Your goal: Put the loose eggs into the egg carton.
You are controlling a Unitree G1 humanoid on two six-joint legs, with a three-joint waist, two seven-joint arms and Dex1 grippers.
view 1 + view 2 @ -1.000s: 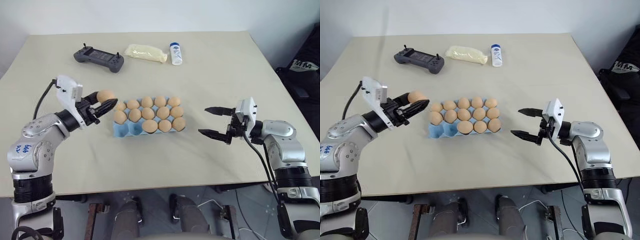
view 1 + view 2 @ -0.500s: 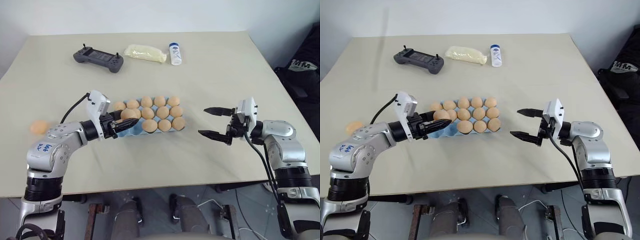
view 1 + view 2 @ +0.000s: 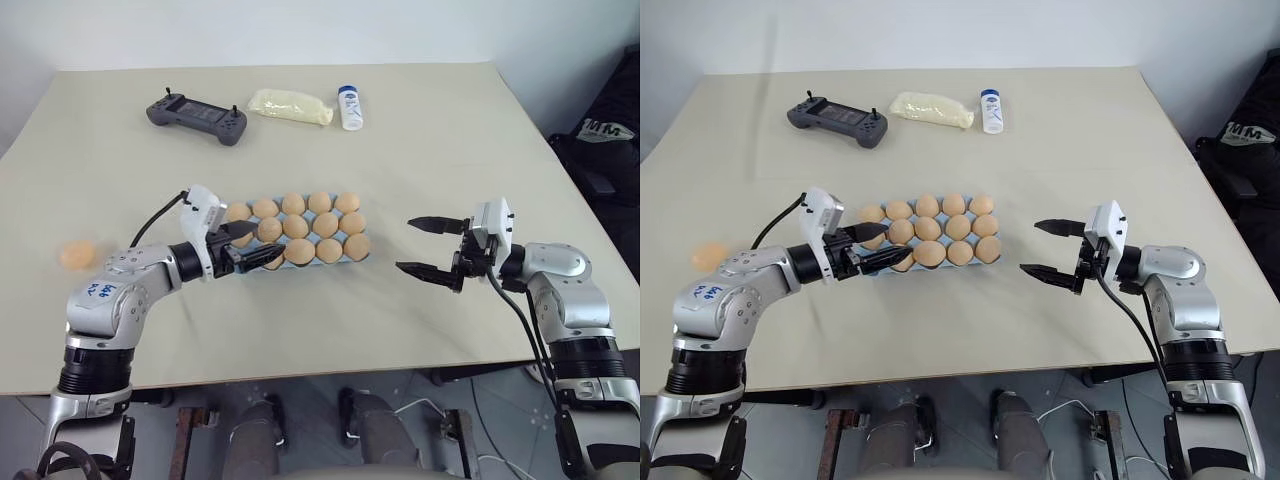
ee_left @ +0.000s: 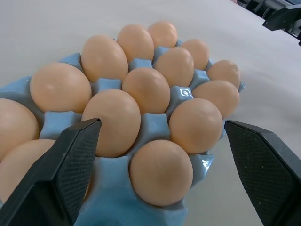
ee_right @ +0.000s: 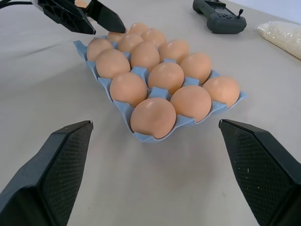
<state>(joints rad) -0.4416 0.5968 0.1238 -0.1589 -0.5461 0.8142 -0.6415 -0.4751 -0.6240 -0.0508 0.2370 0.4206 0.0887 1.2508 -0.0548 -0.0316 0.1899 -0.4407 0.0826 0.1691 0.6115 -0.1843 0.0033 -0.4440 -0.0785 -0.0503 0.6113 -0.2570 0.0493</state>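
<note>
Fourteen tan eggs sit in light-blue carton; left tool, right tool spread wide, empty.

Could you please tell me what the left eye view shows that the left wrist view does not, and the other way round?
The left eye view takes in the whole table: a loose egg lying on it left of the left arm, the grey controller, the pale yellow bag, the white bottle, and the left gripper open at the carton's left end. The left wrist view gives a close look at the blue ridges between cups and the eggs sitting in them. Both show the egg carton and the open left gripper.
</note>
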